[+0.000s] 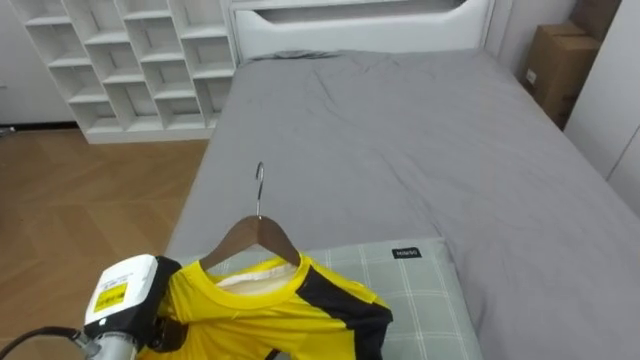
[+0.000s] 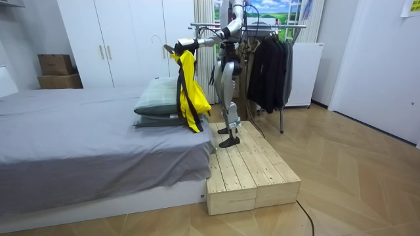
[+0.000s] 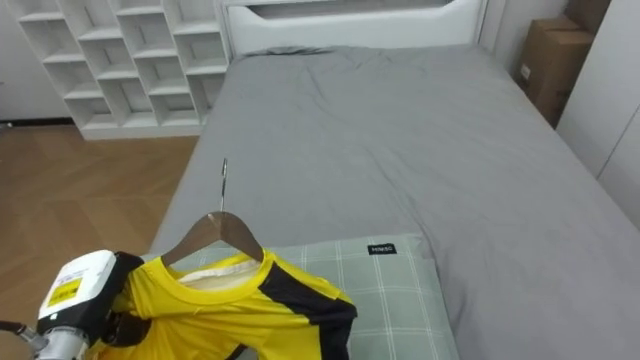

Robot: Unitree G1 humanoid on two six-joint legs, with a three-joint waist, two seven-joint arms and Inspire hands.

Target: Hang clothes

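Observation:
A yellow shirt point(image 1: 270, 310) with black panels hangs on a wooden hanger point(image 1: 258, 235) whose metal hook point(image 1: 260, 180) points up. My left hand point(image 1: 165, 325) comes in from the lower left, and its dark fingers are curled round the hanger's left shoulder under the shirt. In the room view I stand on a wooden platform point(image 2: 249, 170) at the bed's side. My arm reaches toward the room view's left and holds the shirt point(image 2: 188, 92) in the air above the pillows point(image 2: 157, 101).
A grey bed point(image 1: 400, 130) stretches ahead, with a checked green pillow point(image 1: 420, 290) just below the shirt. White cube shelves point(image 1: 130, 60) stand at the far left, a cardboard box point(image 1: 560, 65) at the far right. Behind me, a clothes rack point(image 2: 262, 29) carries dark garments point(image 2: 269, 72).

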